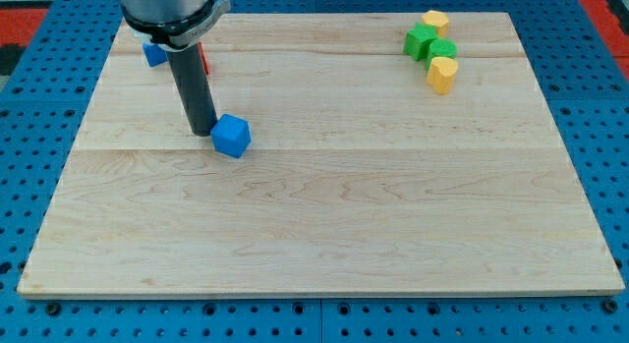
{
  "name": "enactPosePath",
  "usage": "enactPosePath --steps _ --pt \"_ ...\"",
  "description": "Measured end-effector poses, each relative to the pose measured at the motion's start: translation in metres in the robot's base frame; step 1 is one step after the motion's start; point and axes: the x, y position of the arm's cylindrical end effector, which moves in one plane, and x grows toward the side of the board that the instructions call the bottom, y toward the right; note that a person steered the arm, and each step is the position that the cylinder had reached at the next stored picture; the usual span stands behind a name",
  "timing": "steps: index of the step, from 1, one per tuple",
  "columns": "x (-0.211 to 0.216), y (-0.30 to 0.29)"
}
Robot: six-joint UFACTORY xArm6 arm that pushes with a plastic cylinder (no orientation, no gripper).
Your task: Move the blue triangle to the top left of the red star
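My tip (pixel 201 134) rests on the wooden board (pixel 324 215), just left of a blue cube-like block (pixel 233 136) and touching or nearly touching it. A second blue block (pixel 153 55), whose shape I cannot make out, sits at the view's top left, partly hidden by the arm. A red block (pixel 203 58) shows only as a sliver beside the rod, just right of that second blue block; its shape is hidden.
At the view's top right are two green blocks (pixel 421 40) (pixel 443 50) and two yellow blocks (pixel 435 21) (pixel 442 75), clustered close together. The arm's body covers the board's top left edge.
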Motion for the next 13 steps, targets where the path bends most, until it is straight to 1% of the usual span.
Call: enactPosePath --steps 1,2,3,4,6,7,8,9,10,11,12,13 --pt "-0.034 -0.009" --pt "-0.029 -0.058" --pt "-0.061 -0.103" --pt "-0.084 -0.082" --pt "-0.133 -0.067" --pt "-0.109 -0.030" --pt "-0.095 -0.002" --pt "-0.093 0.006" --pt "-0.088 0.000" --pt "-0.061 -0.048" --pt "-0.040 -0.111" --pt "-0.055 -0.169"
